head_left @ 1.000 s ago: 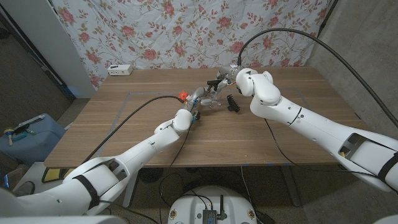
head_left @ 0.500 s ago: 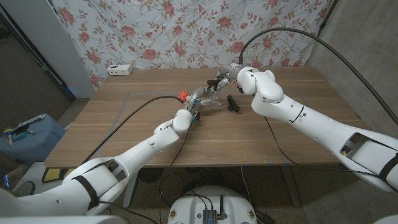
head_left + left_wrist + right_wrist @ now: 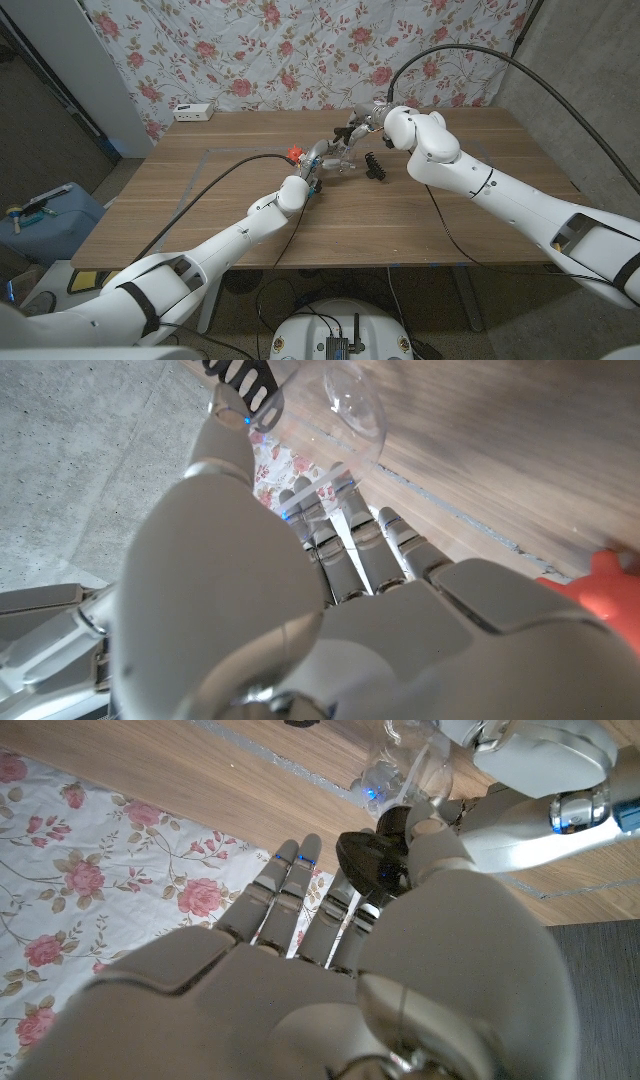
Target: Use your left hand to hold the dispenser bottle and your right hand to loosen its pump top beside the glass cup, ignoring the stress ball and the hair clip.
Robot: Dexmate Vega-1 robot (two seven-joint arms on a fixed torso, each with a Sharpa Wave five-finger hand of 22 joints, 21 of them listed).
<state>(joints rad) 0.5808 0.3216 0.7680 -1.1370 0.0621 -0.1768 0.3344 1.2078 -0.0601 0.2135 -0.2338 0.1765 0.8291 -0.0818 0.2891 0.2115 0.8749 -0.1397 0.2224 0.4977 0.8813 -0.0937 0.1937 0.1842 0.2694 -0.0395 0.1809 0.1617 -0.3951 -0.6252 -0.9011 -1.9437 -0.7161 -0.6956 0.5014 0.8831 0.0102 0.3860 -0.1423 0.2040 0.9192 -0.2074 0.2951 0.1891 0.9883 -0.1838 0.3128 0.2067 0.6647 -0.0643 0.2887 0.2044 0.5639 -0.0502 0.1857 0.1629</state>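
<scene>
In the head view my left hand [image 3: 318,162] grips the dispenser bottle [image 3: 333,157] near the middle of the table, the bottle mostly hidden by its fingers. My right hand [image 3: 362,127] comes in from the far right and pinches the black pump top [image 3: 347,133]; the right wrist view shows the pump top [image 3: 375,861] between the thumb and fingers of my right hand [image 3: 300,970]. The orange stress ball [image 3: 294,153] lies left of the bottle, the black hair clip [image 3: 375,166] to its right.
A white power strip [image 3: 194,111] lies at the table's [image 3: 200,200] far left edge, in front of the flowered cloth. Black cables run from both arms over the table. The stress ball [image 3: 600,575] sits close to my left hand's side.
My right forearm has swung slightly to the right while its hand stays at the pump top. The left hand and the bottle have not visibly moved.
</scene>
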